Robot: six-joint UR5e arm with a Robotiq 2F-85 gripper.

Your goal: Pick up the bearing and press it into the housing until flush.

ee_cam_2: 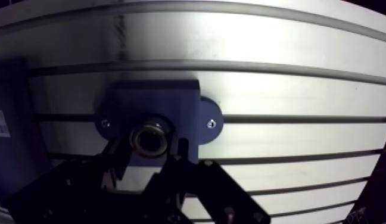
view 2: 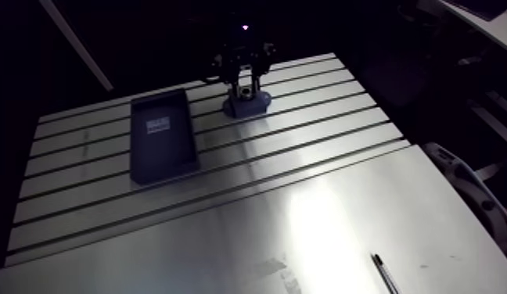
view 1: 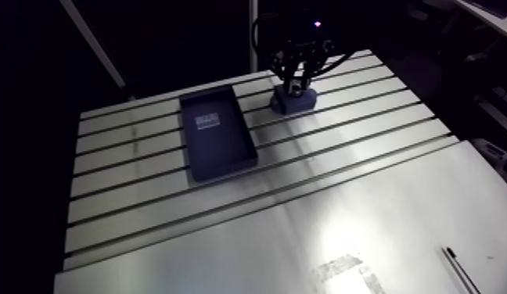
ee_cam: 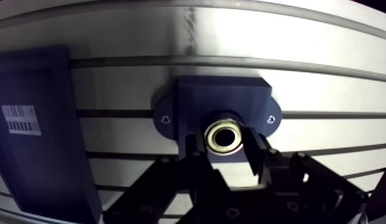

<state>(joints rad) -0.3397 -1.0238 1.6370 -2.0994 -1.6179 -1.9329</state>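
1. Already the pick-up looks done: the gripper (ee_cam: 226, 150) has its two fingers (ee_cam: 258, 152) set apart with the bearing (ee_cam: 225, 137) clamped between them, as far as we can tell from the wrist view.
2. We find the bearing at the mouth of the bore in the housing (ee_cam: 222, 98), which stands at the far side of the table (ee_cam: 326, 71), just right of the tray (view 1: 225, 166).
3. We judge the task to be in its last step. The bearing is lined up with the bore, but we cannot tell whether it is fully seated, so pressing it flush and letting go may remain.
4. The bearing is a small shiny metal ring, pale gold with a dark centre hole.
5. The housing is a matt dark-blue block with rounded ears on two sides, probably plastic.
6. The tray is a shallow dark rectangle with a white label (view 1: 206, 121) inside.
7. The table is brushed aluminium with long parallel slots, and a pen (view 1: 460, 270) lies near right.
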